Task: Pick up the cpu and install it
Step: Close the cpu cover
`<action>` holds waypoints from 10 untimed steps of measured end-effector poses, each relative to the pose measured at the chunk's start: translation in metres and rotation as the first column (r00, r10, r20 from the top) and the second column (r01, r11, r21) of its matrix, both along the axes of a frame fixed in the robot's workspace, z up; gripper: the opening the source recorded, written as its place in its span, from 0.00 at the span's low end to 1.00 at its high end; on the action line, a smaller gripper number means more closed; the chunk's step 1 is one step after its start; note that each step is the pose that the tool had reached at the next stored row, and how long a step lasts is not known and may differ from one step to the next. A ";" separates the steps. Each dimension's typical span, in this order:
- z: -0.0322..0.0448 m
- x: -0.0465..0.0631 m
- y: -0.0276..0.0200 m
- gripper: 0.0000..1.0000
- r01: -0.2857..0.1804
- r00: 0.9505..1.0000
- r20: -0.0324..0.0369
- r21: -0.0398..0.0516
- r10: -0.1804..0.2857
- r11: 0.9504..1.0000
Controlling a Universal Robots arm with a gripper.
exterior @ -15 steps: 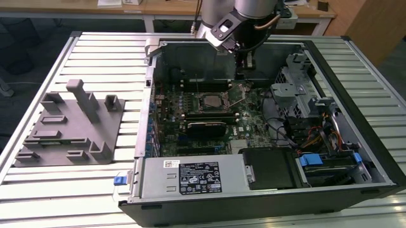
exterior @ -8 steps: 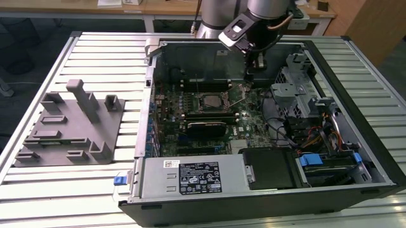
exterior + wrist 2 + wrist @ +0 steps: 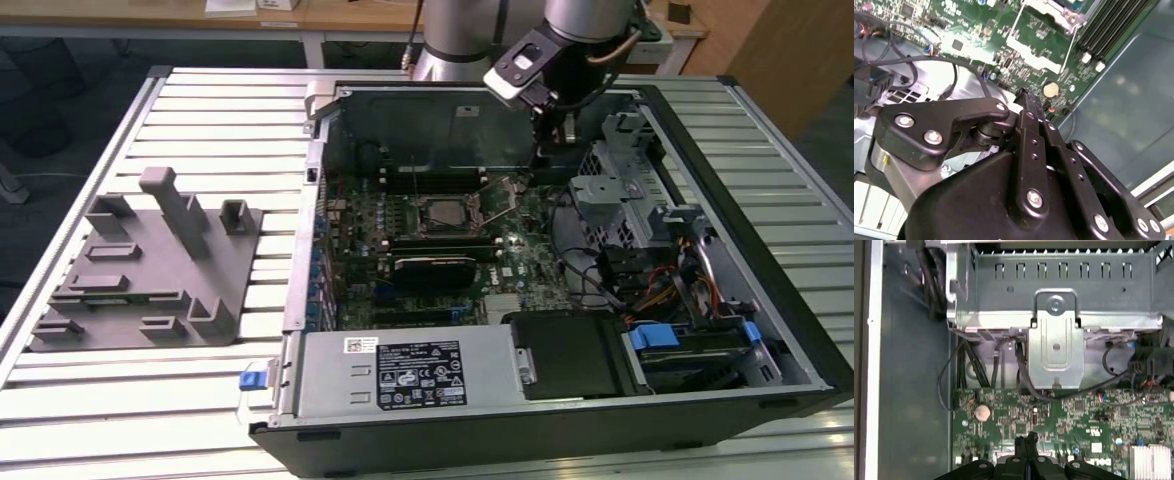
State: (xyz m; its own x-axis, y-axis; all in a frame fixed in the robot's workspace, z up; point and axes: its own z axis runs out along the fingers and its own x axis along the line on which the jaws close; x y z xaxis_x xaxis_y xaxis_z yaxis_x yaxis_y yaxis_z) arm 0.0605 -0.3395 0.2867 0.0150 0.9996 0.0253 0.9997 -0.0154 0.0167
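My gripper (image 3: 561, 133) hangs over the back right part of the open computer case (image 3: 747, 130), above the green motherboard (image 3: 400, 215). In both wrist views the black fingers (image 3: 1027, 440) are pressed together, and I see nothing between them. The fingertips (image 3: 1024, 95) point down at the board near a round coin battery (image 3: 1051, 89). The square black socket frame (image 3: 447, 212) with its metal lever lies near the board's middle, toward the exterior view's left of the gripper. The cpu is in the socket.
A grey plastic tray with upright posts (image 3: 147, 260) lies on the slatted table at the exterior view's left of the case. A metal drive cage (image 3: 1056, 347), black cables (image 3: 969, 365) and the power supply (image 3: 400, 370) crowd the case.
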 end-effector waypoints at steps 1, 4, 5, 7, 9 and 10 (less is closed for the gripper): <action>-0.0015 0.001 0.0000 0.11 0.000 1.000 0.000 0.000 0.000 1.000; -0.0069 0.002 -0.0001 0.11 0.000 1.000 -0.001 0.000 0.000 1.000; -0.0087 0.002 -0.0001 0.11 0.000 1.000 -0.001 0.000 0.000 1.000; -0.0124 0.002 0.0000 0.11 0.000 1.000 -0.001 0.000 0.000 1.000; -0.0161 0.002 0.0000 0.11 0.000 1.000 -0.001 0.000 0.000 1.000; -0.0179 0.002 0.0000 0.11 0.000 1.000 -0.001 0.000 0.000 1.000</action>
